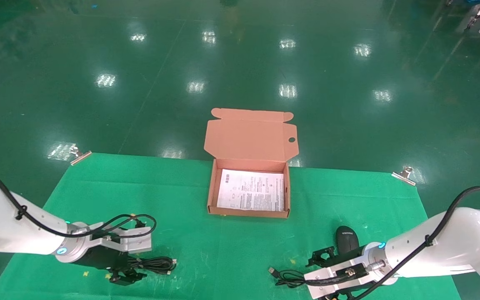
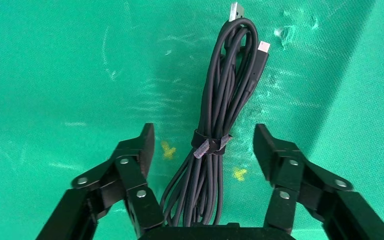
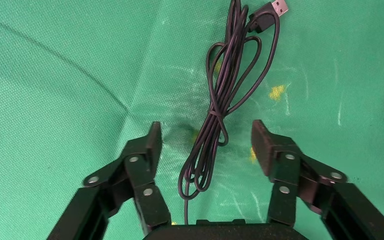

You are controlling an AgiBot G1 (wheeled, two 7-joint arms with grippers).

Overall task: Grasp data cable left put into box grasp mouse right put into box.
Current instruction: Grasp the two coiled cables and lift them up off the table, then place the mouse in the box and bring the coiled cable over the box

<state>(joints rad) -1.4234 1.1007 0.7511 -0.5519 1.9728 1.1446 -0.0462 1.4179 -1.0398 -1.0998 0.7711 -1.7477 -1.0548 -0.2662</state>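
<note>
We see a green cloth (image 1: 231,237) covering the table, held by a clip (image 1: 404,173) at each far corner, and its near edge is cut off from the head view. Near the far middle sits the box (image 1: 211,191), lid thrown back and hanging past the table edge, with only a white printed sheet (image 1: 251,190) inside; its print is too small for us to read. On the near left, the left gripper (image 2: 204,145) hangs low with its fingers (image 2: 139,146) spread wide on either side of the data cable (image 2: 225,100), which lies flat on the cloth as a long bundle bound by a strap; its near end is hidden under the gripper body. On the near right, the mouse (image 1: 345,238) rests on the cloth, partly covered by the right arm. The right gripper (image 3: 205,142) is also spread open, straddling the mouse's cord (image 3: 220,105), whose plug (image 3: 275,8) points away.
</note>
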